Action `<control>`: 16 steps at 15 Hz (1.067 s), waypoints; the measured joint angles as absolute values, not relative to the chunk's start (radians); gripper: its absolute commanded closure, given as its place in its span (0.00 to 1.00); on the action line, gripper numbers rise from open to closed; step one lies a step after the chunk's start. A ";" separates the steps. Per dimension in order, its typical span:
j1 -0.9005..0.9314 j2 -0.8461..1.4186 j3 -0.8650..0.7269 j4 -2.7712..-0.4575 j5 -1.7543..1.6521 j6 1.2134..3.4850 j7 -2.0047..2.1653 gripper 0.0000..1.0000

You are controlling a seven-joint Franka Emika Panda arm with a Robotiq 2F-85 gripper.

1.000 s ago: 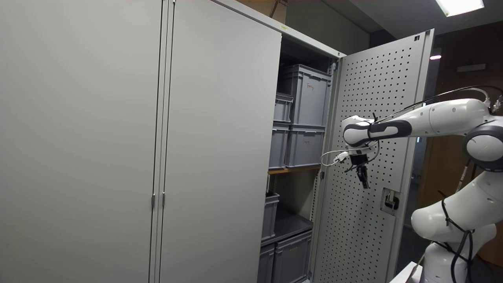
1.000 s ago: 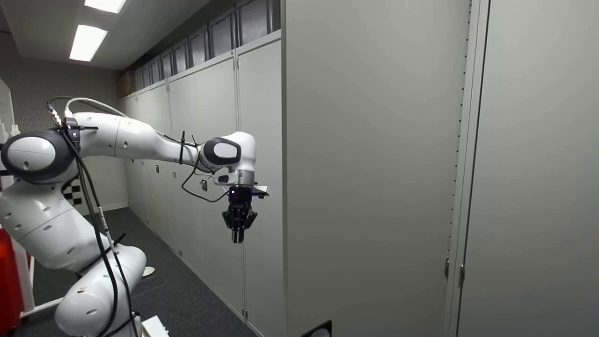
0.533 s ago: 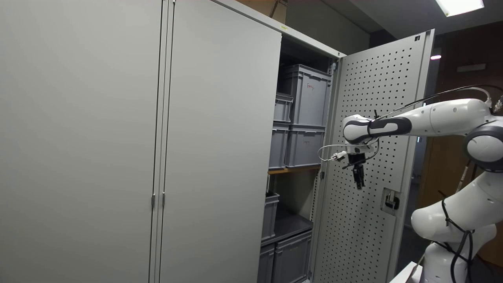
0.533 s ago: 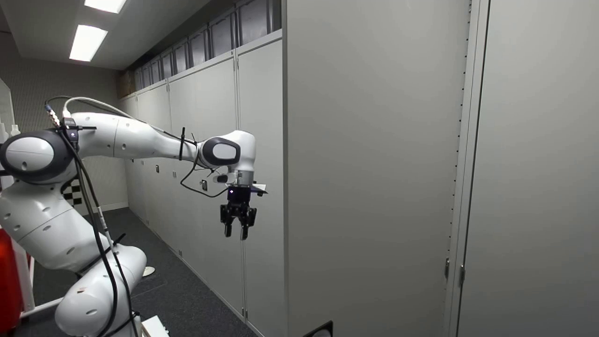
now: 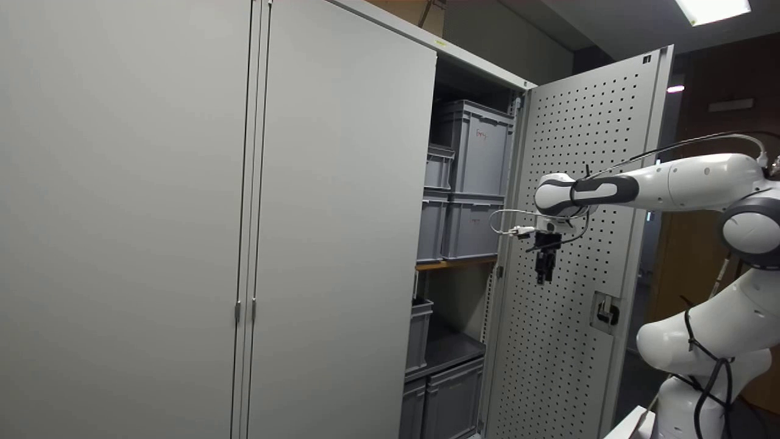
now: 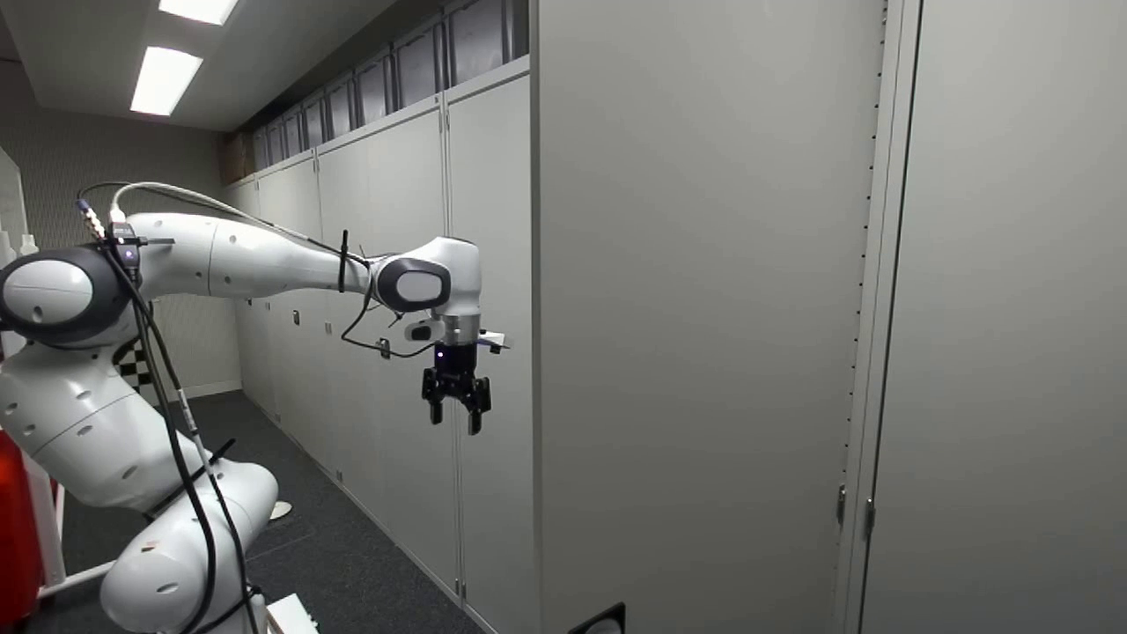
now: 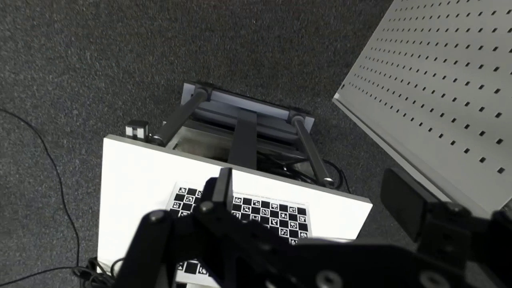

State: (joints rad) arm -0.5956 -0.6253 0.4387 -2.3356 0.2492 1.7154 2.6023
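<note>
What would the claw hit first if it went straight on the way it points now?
Probably the carpeted floor: the claw points down, seemingly clear of the white tabletop and the perforated cabinet door. Depth is unclear, so clipping either isn't ruled out.

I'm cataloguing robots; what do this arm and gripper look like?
The arm is white with rounded segments; dark grey rings surround white caps at joints. Black and white cables run along it. Past a silver collar, the gripper is black with two slim jaws.
</note>
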 measured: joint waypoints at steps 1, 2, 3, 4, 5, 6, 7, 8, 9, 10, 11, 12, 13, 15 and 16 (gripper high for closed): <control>-0.601 -0.627 0.439 -2.336 0.269 1.727 2.602 0.00; -0.605 -0.628 0.439 -2.337 0.289 1.739 2.602 0.00; -0.609 -0.629 0.439 -2.338 0.307 1.748 2.602 0.00; -0.612 -0.629 0.440 -2.339 0.325 1.758 2.602 0.00; -0.616 -0.630 0.442 -2.340 0.343 1.772 2.602 0.00; -0.620 -0.632 0.444 -2.343 0.359 1.784 2.602 0.00; -0.627 -0.634 0.449 -2.346 0.373 1.798 2.602 0.00; -0.634 -0.636 0.454 -2.350 0.386 1.815 2.602 0.00; -0.642 -0.641 0.460 -2.355 0.397 1.830 2.602 0.00; -0.651 -0.647 0.468 -2.361 0.404 1.843 2.602 0.00; -0.661 -0.653 0.477 -2.366 0.408 1.855 2.602 0.00; -0.671 -0.660 0.486 -2.371 0.409 1.863 2.602 0.00; -0.681 -0.668 0.497 -2.375 0.409 1.868 2.602 0.00; -0.697 -0.683 0.516 -2.383 0.409 1.873 2.602 0.00; -0.701 -0.690 0.524 -2.386 0.409 1.874 2.602 0.00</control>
State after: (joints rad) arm -0.7009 -0.6899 0.5239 -2.3858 0.4087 1.8737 2.6024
